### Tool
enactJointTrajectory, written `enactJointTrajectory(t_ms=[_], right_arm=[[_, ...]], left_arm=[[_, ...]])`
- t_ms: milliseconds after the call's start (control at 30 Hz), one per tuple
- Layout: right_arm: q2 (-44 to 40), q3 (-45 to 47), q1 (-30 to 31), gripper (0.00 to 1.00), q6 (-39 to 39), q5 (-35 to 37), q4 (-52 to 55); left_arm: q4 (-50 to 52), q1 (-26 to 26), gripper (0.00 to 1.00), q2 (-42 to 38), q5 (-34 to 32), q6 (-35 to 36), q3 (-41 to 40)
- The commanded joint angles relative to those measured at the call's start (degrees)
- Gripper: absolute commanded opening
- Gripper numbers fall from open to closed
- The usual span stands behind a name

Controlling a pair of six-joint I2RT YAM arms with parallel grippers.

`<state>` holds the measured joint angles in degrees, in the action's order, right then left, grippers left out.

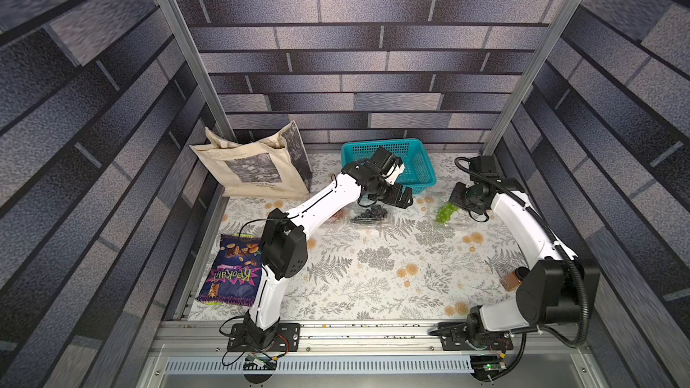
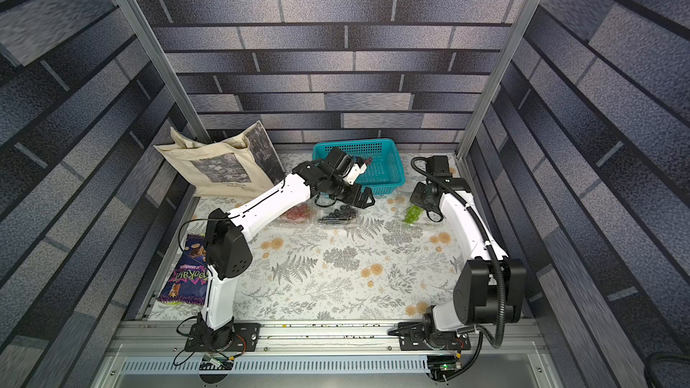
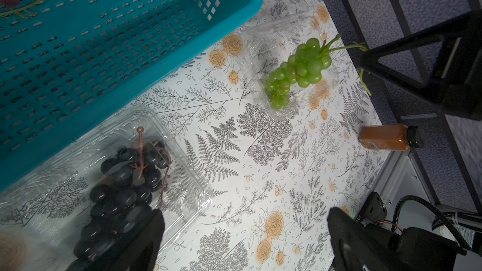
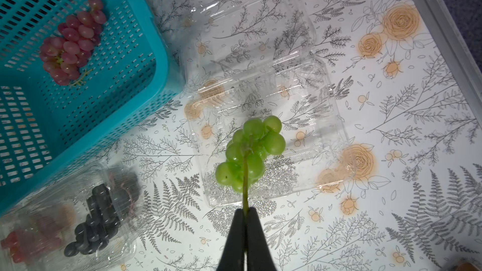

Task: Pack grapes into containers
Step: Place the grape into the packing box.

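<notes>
A: What did the right gripper (image 4: 245,211) hold?
B: It was pinched tight on the stem of the green grapes (image 4: 250,149), which dangled over an open clear container (image 4: 326,116).
A: And the left gripper (image 3: 243,212)?
B: Spread wide, holding nothing, above the dark grapes (image 3: 125,178) in another container (image 3: 200,194), beside the teal basket (image 4: 160,58) where red grapes (image 4: 70,43) lay.
</notes>
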<state>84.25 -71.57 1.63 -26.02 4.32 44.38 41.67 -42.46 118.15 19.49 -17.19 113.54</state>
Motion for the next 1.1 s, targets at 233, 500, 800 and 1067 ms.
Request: enactJointTrajectory(t_ms=[233, 500, 800, 1067], right_arm=[[4.8, 6.1, -2.4, 0.00, -1.5, 0.4, -4.9], [11.1, 5.6, -3.7, 0.00, -2.2, 0.6, -6.9], [15.4, 3.4, -4.1, 0.00, -3.2, 0.9, -7.7], [12.5, 2.9, -4.6, 0.20, -2.5, 1.6, -7.3]], left_arm=[[-0.6, -0.2, 1.00, -2.0, 1.7, -1.6, -0.4], [-0.7, -0.2, 1.00, -2.6, 1.6, -1.6, -1.2], [-0.7, -0.1, 1.00, -2.7, 1.6, -1.5, -2.0], [-0.7, 0.9, 1.00, -2.6, 1.2, -1.4, -1.3]])
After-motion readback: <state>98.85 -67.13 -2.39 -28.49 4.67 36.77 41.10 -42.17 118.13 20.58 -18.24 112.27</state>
